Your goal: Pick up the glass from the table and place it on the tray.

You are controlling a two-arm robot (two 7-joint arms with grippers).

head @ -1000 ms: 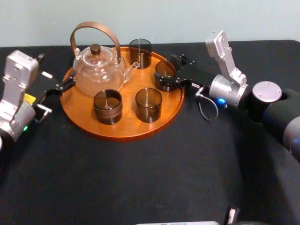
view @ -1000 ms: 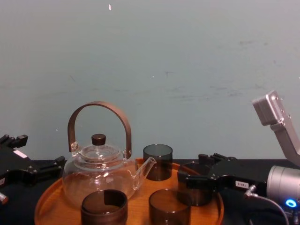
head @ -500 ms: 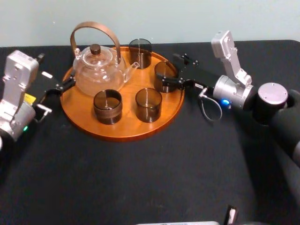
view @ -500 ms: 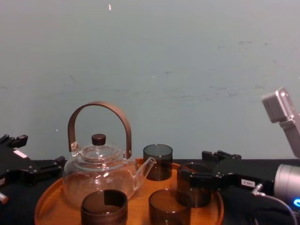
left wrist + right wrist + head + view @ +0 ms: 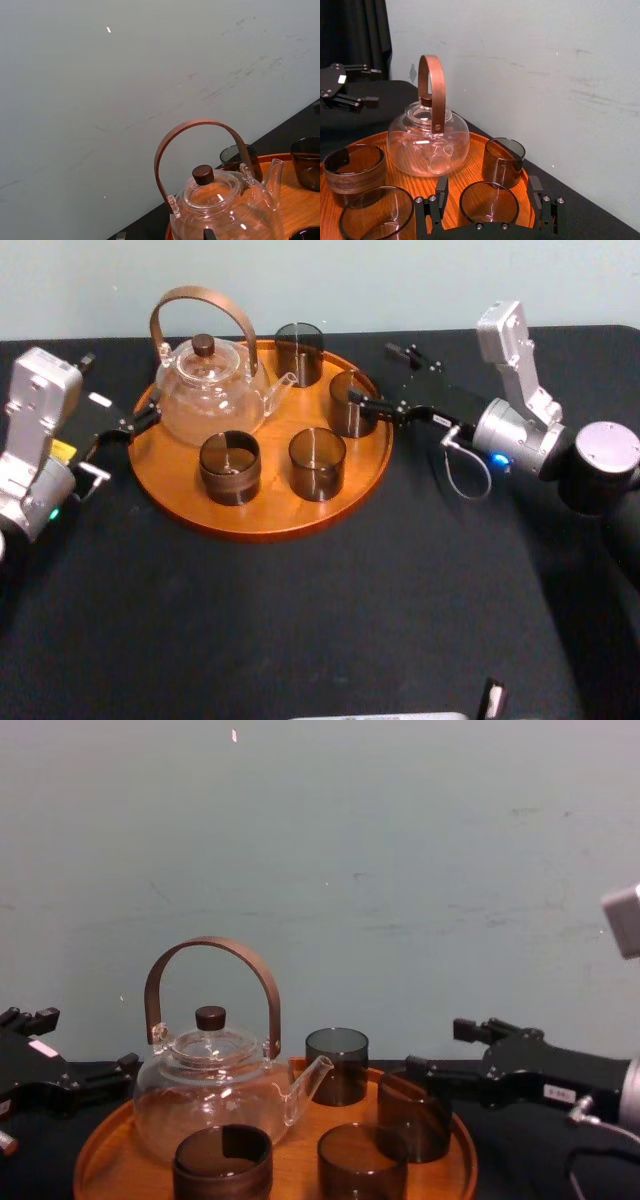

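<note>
- The glass (image 5: 348,405) stands upright on the tray (image 5: 270,510), near its right rim, beside the other cups (image 5: 317,462) and not on the table (image 5: 330,620).
- The right gripper (image 5: 488,194) is at the glass, its fingers (image 5: 441,191) apart with a gap on each side.
- The placing looks done. I judge that only the drawing back of this arm is left.
- The left gripper (image 5: 120,445) waits by the tray's left rim, fingers apart.

head view looks down, chest view level, both sharing the tray (image 5: 270,502).
</note>
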